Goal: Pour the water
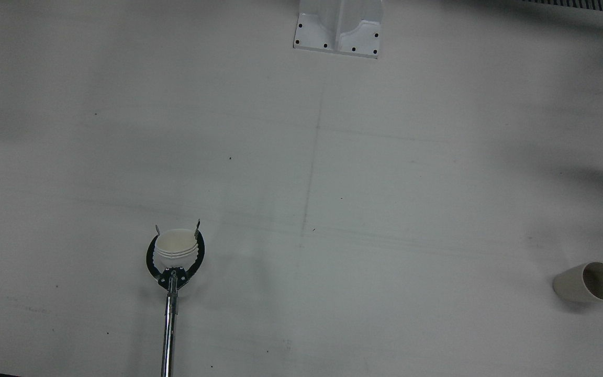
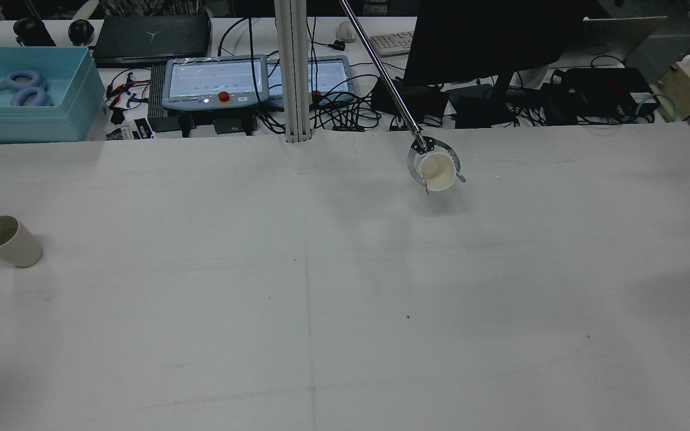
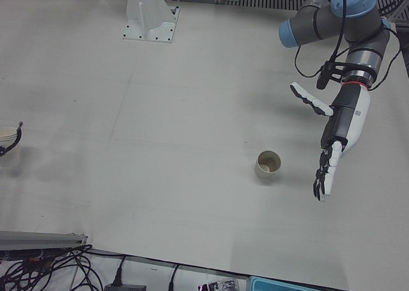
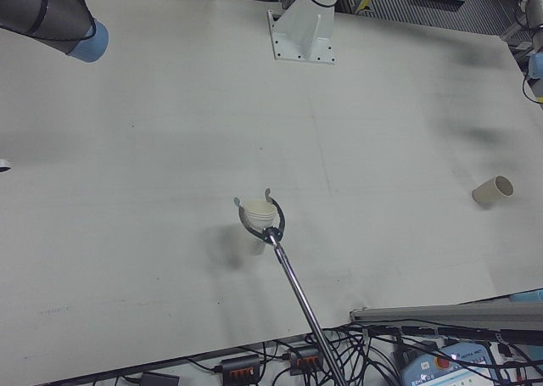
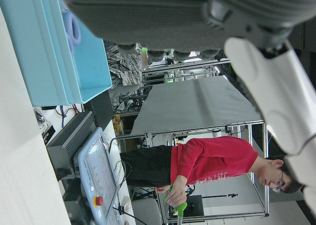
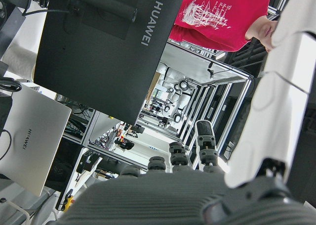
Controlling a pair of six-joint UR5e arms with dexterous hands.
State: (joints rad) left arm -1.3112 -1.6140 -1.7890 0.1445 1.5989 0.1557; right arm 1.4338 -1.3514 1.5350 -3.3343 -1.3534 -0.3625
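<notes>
The left hand (image 3: 332, 151) hangs above the tabletop (image 3: 192, 112) with its fingers (image 3: 323, 176) spread and pointing down, holding nothing; a beige cup (image 3: 268, 165) stands upright just beside it. The right hand (image 6: 207, 185) shows mostly in its own view, fingers apart and empty. Well apart, a white paper cup (image 1: 177, 244) sits in the ring jaws of a long metal grabber (image 1: 169, 314) reaching in from the operators' side.
</notes>
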